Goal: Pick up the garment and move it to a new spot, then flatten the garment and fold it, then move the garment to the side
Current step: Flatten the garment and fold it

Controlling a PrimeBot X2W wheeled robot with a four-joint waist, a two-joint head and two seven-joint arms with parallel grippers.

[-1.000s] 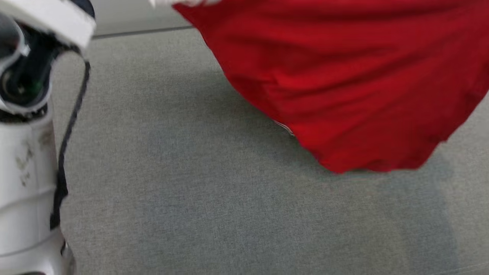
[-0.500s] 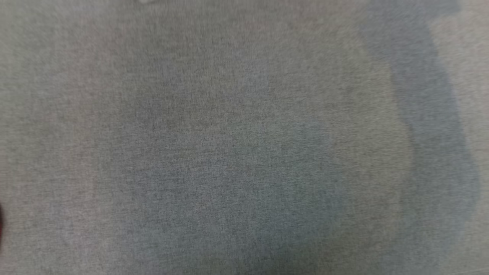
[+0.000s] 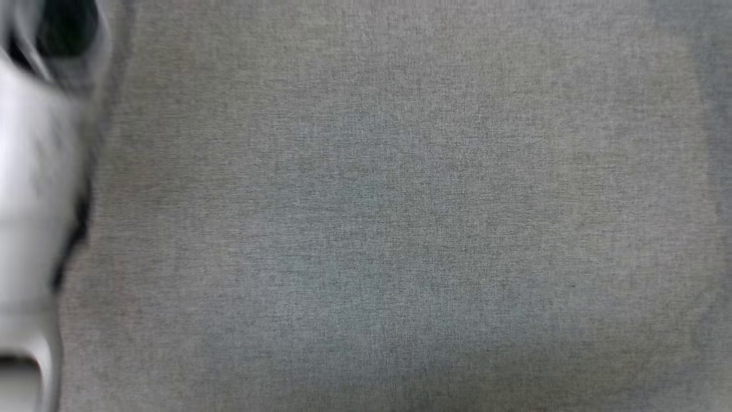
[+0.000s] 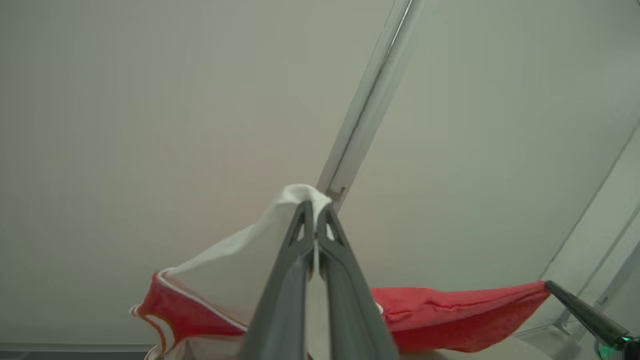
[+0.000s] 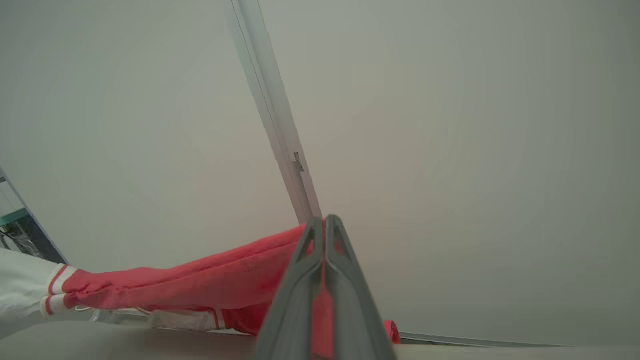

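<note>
The garment (image 4: 450,310) is red with white parts and white-striped trim, and it hangs stretched between my two grippers. In the left wrist view my left gripper (image 4: 315,210) is shut on a white fold (image 4: 240,265) of it. The red cloth runs off to the right, to the dark tip of my right gripper (image 4: 585,312). The right wrist view has my right gripper (image 5: 324,222) shut on the garment's red edge (image 5: 210,280), with a striped cuff (image 5: 57,290) at the far left. A blurred pale forearm (image 3: 28,200) fills the left edge of the head view.
A grey woven surface (image 3: 400,229) spreads across the head view below me. Both wrist views face a pale wall with a vertical seam strip (image 4: 370,100) (image 5: 270,100). The surface's edge (image 5: 100,342) lies low in the right wrist view.
The head view has swung. The red garment at its upper right one second ago has left the picture, and the pale forearm at the left went out of frame and is back, blurred.
</note>
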